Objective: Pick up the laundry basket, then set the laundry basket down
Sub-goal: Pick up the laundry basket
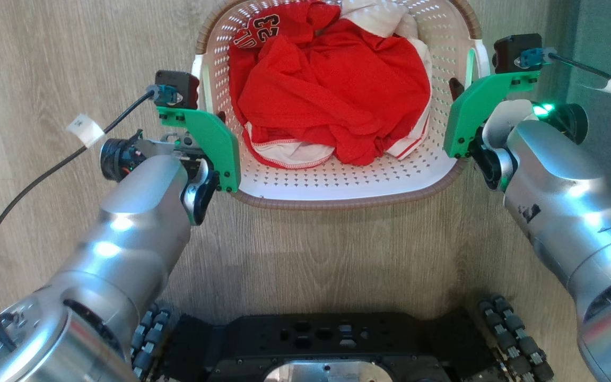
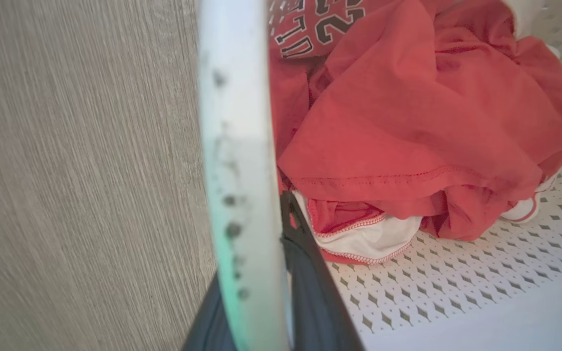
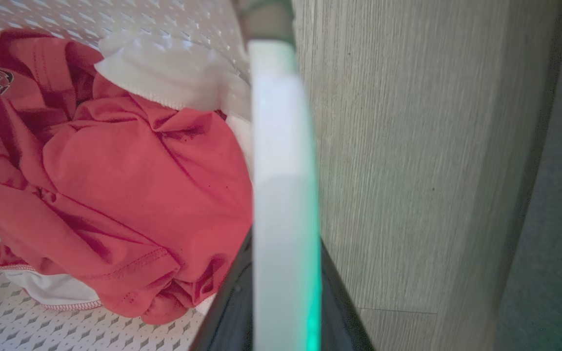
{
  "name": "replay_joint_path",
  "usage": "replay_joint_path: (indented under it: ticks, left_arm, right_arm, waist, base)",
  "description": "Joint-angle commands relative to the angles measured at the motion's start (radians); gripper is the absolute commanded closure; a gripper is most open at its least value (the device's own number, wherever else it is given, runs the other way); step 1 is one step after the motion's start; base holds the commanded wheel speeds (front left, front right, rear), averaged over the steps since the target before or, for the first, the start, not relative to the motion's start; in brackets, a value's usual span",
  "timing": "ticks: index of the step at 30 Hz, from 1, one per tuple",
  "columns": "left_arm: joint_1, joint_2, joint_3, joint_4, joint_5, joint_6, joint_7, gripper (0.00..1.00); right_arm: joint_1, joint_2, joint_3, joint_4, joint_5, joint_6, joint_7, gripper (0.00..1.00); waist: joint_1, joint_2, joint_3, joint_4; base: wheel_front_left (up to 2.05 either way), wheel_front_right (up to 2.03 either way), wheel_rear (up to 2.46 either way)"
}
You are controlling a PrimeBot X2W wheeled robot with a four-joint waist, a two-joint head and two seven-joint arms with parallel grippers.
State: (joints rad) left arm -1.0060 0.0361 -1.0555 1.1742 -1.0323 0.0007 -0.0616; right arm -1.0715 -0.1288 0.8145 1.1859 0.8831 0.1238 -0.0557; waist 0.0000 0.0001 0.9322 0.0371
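The laundry basket point(image 1: 337, 183) is white and perforated with a brown rim, and it stands on the wooden floor straight ahead of me. A crumpled red jersey point(image 1: 332, 90) and white cloth lie in it. My left gripper point(image 1: 222, 114) is at the basket's left side. In the left wrist view its dark fingers point(image 2: 305, 273) press on both sides of the white handle point(image 2: 234, 146). My right gripper point(image 1: 456, 87) is at the right side. There the fingers point(image 3: 232, 302) clamp the other white handle point(image 3: 283, 146) in the same way. Green brackets hide most of both grippers in the head view.
My black wheeled base point(image 1: 326, 339) sits a little way in front of the basket's near rim. A grey mat point(image 1: 608, 48) borders the floor at the far right. A black cable point(image 1: 29, 185) loops out from my left wrist over the floor.
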Motion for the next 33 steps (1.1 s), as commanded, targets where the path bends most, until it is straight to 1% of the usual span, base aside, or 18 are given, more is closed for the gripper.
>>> replay_joint_path:
  ticks: [1,7,14,15,18,22,26,28,29,33]
  left_arm:
    - [0.011,0.014,0.0,-0.017,-0.003,0.0,0.0,1.0]
    - [0.01,0.014,-0.038,-0.018,-0.034,-0.003,0.005,1.0]
    - [0.028,0.014,-0.09,-0.015,-0.067,-0.02,0.049,1.0]
    - [0.035,0.014,-0.104,-0.013,-0.075,-0.026,0.062,1.0]
    - [0.054,0.014,-0.134,-0.016,-0.08,-0.037,0.084,1.0]
    - [0.082,0.014,-0.168,-0.022,-0.085,-0.054,0.131,1.0]
    - [0.118,0.014,-0.189,-0.019,-0.087,-0.073,0.184,1.0]
    - [0.139,0.014,-0.196,-0.022,-0.095,-0.085,0.219,1.0]
    - [0.139,0.014,-0.196,-0.022,-0.095,-0.085,0.219,1.0]
    - [0.164,0.014,-0.204,-0.029,-0.105,-0.101,0.27,1.0]
  right_arm:
    - [0.031,0.01,0.019,-0.002,0.003,0.007,-0.011,1.0]
    - [0.039,-0.003,0.059,-0.004,0.014,0.007,0.019,1.0]
    - [0.064,-0.013,0.125,-0.008,0.027,0.007,0.119,1.0]
    - [0.075,-0.013,0.139,-0.014,0.042,0.007,0.158,1.0]
    - [0.104,-0.015,0.159,-0.03,0.073,0.007,0.228,1.0]
    - [0.134,-0.03,0.19,-0.054,0.108,0.007,0.312,1.0]
    - [0.168,-0.03,0.211,-0.073,0.155,0.007,0.392,1.0]
    - [0.186,-0.029,0.223,-0.078,0.174,0.007,0.428,1.0]
    - [0.186,-0.029,0.223,-0.078,0.174,0.007,0.428,1.0]
    - [0.209,-0.029,0.245,-0.082,0.202,0.007,0.478,1.0]
  waist:
    - [0.0,-0.0001,-0.001,0.001]
    - [0.0,-0.0001,-0.016,0.003]
    - [0.0,-0.0001,-0.074,0.003]
    - [0.0,-0.0001,-0.1,0.003]
    - [0.0,-0.0001,-0.154,0.003]
    - [0.0,-0.0001,-0.233,-0.002]
    - [0.0,-0.0001,-0.319,-0.013]
    - [0.0,-0.0001,-0.363,-0.017]
    - [0.0,-0.0001,-0.363,-0.017]
    - [0.0,-0.0001,-0.439,-0.018]
  base:
    - [0.0,0.0,0.0]
    - [0.0,0.0,0.0]
    - [0.0,0.0,0.0]
    - [0.0,0.0,0.0]
    - [0.0,0.0,0.0]
    - [0.0,0.0,0.0]
    - [0.0,0.0,0.0]
    - [0.0,0.0,0.0]
    - [0.0,0.0,0.0]
    - [0.0,0.0,0.0]
